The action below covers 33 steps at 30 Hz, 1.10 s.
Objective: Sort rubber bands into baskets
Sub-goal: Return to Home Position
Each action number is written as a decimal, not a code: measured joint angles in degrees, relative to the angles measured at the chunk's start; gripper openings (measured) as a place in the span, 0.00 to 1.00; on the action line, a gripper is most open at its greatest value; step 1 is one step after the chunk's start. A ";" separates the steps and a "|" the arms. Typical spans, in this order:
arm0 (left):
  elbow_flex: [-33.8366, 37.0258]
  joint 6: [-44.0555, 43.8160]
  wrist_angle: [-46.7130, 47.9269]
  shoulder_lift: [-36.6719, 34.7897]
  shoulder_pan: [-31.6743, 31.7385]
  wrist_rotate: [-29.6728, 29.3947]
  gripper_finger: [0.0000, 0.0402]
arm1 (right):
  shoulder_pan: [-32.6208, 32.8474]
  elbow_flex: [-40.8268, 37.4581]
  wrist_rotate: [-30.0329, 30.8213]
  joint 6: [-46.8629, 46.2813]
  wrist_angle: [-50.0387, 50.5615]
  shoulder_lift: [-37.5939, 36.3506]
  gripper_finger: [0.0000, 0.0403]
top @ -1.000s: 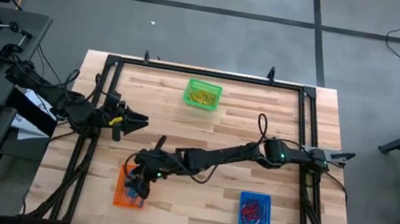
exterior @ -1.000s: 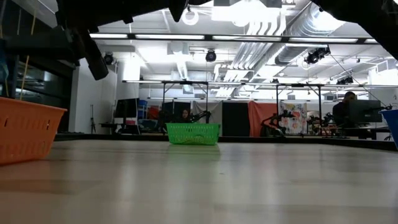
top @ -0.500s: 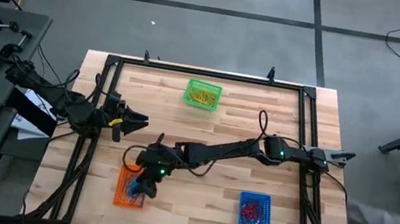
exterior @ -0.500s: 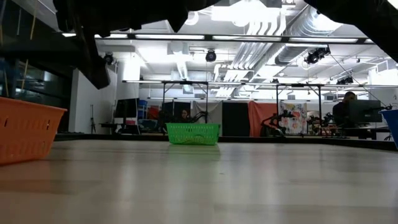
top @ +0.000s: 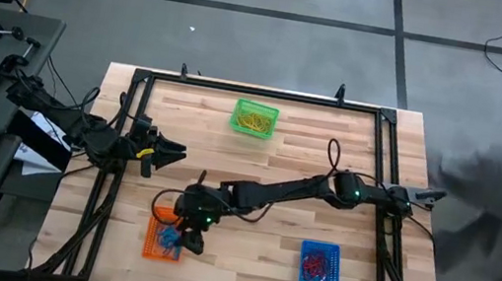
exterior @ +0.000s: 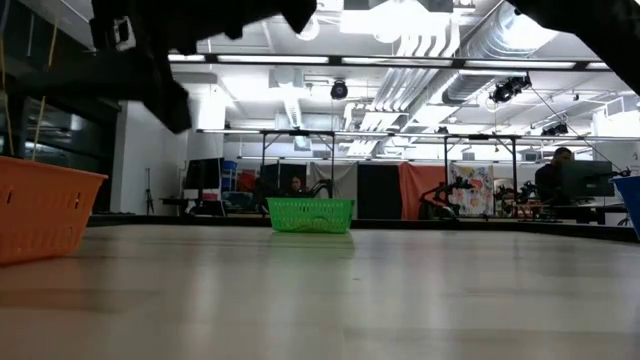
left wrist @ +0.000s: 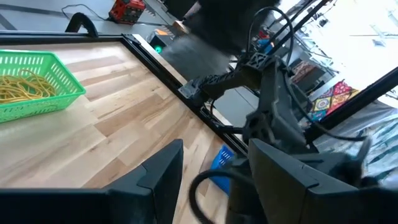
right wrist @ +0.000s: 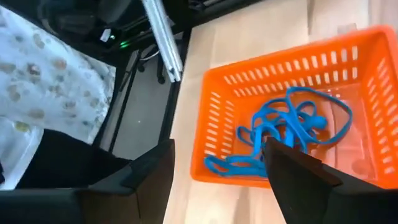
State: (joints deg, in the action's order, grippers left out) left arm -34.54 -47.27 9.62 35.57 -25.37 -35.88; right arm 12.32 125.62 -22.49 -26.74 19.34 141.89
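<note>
The right pincer (right wrist: 219,148) gapes wide and empty above blue rubber bands (right wrist: 277,127) in the orange basket (right wrist: 214,121).

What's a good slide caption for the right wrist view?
Right gripper, open and empty, hovers over the orange basket holding a tangle of blue rubber bands.

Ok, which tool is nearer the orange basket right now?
Right. The right tool hangs open over the orange basket, at its right edge. The left tool sits open farther back at the left side of the table, well clear of the basket.
</note>
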 joint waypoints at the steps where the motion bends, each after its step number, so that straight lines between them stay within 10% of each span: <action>1: 0.00 0.03 0.02 0.00 -0.01 0.00 0.43 | 0.02 0.00 0.23 1.12 0.51 -0.61 0.57; 11: 0.00 0.48 -0.08 0.00 0.00 -0.46 0.43 | -1.47 0.09 4.77 11.02 7.66 -4.45 0.57; 24: -0.04 12.31 1.19 1.42 4.20 1.33 0.42 | -2.34 -0.22 5.83 25.91 40.79 -8.81 0.46; 33: 0.28 19.94 5.30 -0.11 16.94 11.63 0.11 | -6.02 -9.59 7.77 25.85 49.43 -17.93 0.18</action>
State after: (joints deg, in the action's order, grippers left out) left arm -34.27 -27.33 14.93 35.46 -8.43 -24.25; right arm 6.30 116.03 -14.72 -0.89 68.77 123.96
